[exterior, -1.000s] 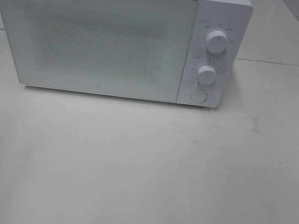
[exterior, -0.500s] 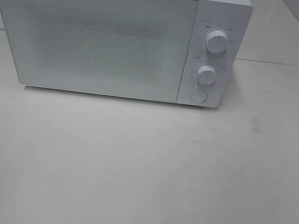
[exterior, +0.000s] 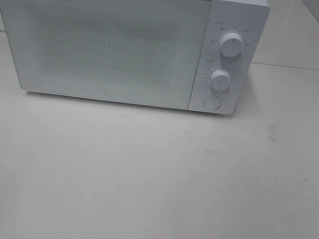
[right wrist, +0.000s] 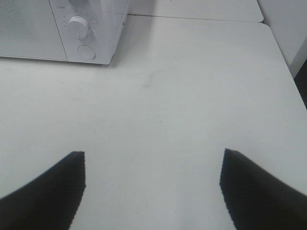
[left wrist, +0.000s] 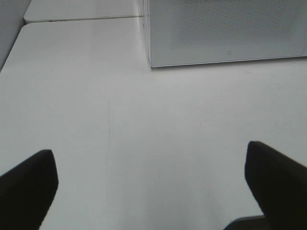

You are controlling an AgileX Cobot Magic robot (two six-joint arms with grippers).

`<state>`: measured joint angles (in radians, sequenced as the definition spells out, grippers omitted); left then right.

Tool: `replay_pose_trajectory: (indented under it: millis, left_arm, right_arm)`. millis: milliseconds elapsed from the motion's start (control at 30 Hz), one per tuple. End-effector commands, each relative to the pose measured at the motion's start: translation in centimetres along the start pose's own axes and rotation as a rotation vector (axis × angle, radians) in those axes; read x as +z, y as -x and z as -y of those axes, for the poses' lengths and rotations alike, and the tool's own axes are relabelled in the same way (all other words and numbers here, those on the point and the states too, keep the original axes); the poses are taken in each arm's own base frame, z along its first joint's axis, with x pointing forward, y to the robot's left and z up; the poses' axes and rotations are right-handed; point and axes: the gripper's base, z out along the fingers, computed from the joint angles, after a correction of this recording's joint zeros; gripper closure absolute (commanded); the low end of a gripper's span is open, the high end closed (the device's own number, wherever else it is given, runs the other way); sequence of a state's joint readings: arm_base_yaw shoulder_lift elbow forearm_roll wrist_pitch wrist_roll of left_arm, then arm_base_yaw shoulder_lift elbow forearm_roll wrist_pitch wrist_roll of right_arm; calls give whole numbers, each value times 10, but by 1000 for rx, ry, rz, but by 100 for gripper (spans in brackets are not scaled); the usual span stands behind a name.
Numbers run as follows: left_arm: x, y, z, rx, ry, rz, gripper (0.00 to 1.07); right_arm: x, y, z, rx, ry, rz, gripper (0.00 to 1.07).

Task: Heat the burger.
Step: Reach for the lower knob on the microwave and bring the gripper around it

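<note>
The burger is in no view, perhaps behind the shut door point(exterior: 99, 40) of the microwave point(exterior: 234, 11). The left end effector point(left wrist: 148, 160) and right end effector point(right wrist: 152, 158) hang spread and empty before the microwave. The likely next step is turning its lower dial point(exterior: 220, 78).

free table point(exterior: 150, 183) before the microwave point(exterior: 99, 40)

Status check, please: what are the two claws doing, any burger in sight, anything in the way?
Left gripper open, empty. Right gripper open, empty. No burger in any view; microwave door shut. Table before it bare.
</note>
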<state>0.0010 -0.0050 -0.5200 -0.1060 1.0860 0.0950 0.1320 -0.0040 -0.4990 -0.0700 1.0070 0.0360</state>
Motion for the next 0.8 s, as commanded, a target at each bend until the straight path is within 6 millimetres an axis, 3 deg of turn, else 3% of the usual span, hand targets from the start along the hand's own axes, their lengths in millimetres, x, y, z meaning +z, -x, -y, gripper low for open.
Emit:
replay_pose_trajectory:
  millis: [33, 800]
  left_arm:
    - [-3, -1, 0, -6, 0, 39, 7]
    - [-3, -1, 0, -6, 0, 39, 7]
  right_arm:
    - [-3, -2, 0, 6, -3, 35, 32]
    - [-3, -2, 0, 6, -3, 35, 32]
